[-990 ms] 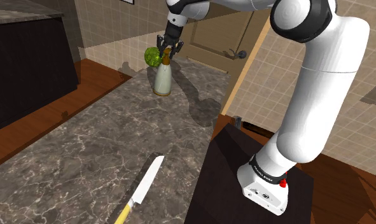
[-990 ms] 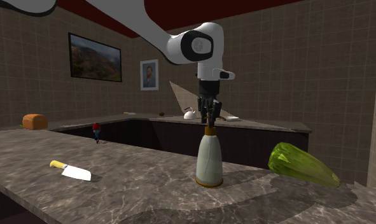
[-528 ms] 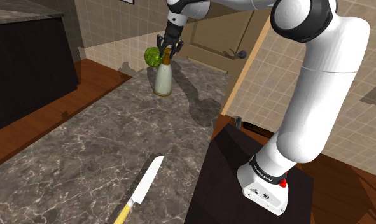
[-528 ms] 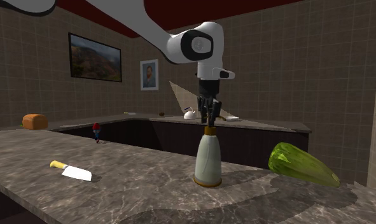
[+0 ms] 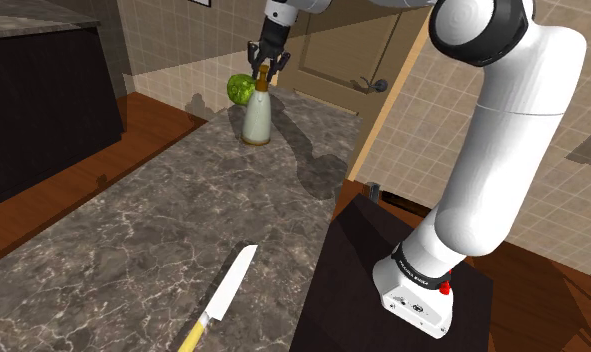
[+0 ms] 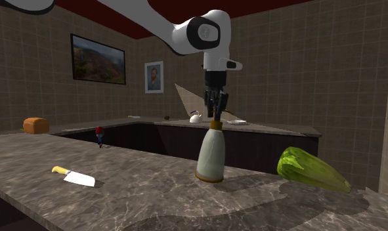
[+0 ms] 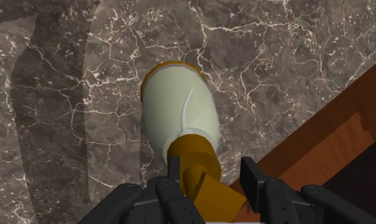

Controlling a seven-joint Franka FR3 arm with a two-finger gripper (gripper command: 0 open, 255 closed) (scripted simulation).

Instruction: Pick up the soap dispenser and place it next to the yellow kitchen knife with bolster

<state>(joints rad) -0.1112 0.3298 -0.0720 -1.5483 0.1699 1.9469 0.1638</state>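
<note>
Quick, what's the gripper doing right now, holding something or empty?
The gripper is closed, holding the soap dispenser by its brown pump top.

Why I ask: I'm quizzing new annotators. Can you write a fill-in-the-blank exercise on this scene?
The fingers clasp the soap dispenser at its top, by the ___. The knife on the counter has a ___ handle. The vegetable near the dispenser is ___.
Missing words: pump; yellow; green.
</note>
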